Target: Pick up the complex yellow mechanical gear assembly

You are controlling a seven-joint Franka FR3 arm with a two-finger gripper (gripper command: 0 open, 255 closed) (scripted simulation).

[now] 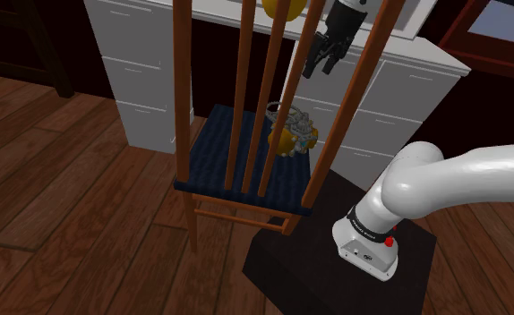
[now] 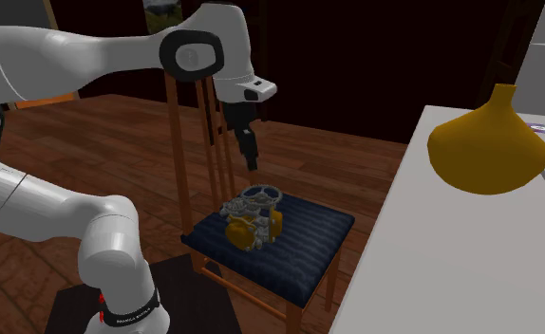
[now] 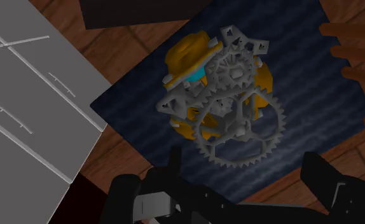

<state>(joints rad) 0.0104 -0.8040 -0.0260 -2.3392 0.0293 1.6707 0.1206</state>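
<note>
The gear assembly (image 3: pixel 226 102) has a yellow body under grey toothed wheels and grey frames. It lies on a chair's dark blue seat cushion (image 3: pixel 143 108). In the shoulder view the gear assembly (image 1: pixel 294 132) shows between the chair's back slats. In the second exterior view, the gear assembly (image 2: pixel 253 216) rests near the seat's side edge. My gripper (image 3: pixel 248 175) hangs well above it, open, fingers apart and holding nothing. The black gripper (image 1: pixel 321 68) points down, partly hidden by a slat. From the other side the gripper (image 2: pixel 250 161) hovers a clear gap above the gears.
The wooden chair's tall back slats (image 1: pixel 244 89) rise along one edge of the seat (image 2: pixel 304 247). A white dresser (image 1: pixel 130 54) stands close beside the chair, carrying a yellow vase (image 2: pixel 489 142). Wooden floor (image 1: pixel 58 179) surrounds everything.
</note>
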